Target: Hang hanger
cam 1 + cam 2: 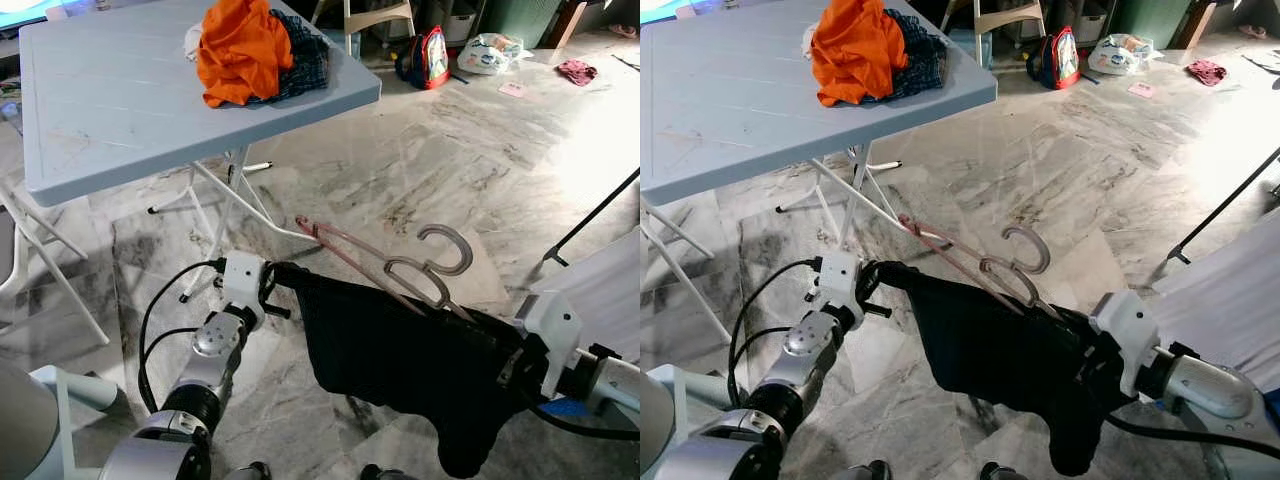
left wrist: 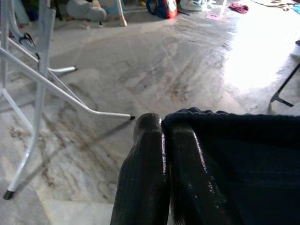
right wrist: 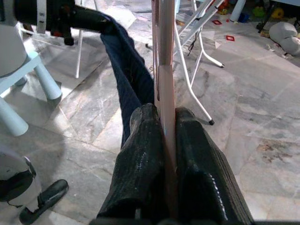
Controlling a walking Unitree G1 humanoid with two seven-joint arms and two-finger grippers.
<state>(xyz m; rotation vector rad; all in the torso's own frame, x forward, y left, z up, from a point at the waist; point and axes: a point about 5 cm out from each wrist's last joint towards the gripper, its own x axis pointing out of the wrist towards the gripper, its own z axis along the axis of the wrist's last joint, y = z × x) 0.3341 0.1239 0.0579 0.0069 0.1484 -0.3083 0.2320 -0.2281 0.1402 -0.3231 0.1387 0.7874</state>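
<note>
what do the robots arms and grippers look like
Both arms are silver metal with rounded, ribbed joint segments and a white boxy block at each wrist. Black cables loop from the left arm up to its block; a black cable trails under the right arm. The left gripper and right gripper each have two long black fingers, glossy with a finely textured surface.

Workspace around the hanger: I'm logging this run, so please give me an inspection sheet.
Surface: grey marble floor; blue folding table.
Job's things: pink hanger with dark garment draped between both arms.
Clutter: orange cloth and plaid cloth on the table; backpack, plastic bag on the floor.
End effectors: left end effector shut on garment; right end effector shut on hanger.
Cables: black cables on left arm.
Surroundings: black stand leg.
</note>
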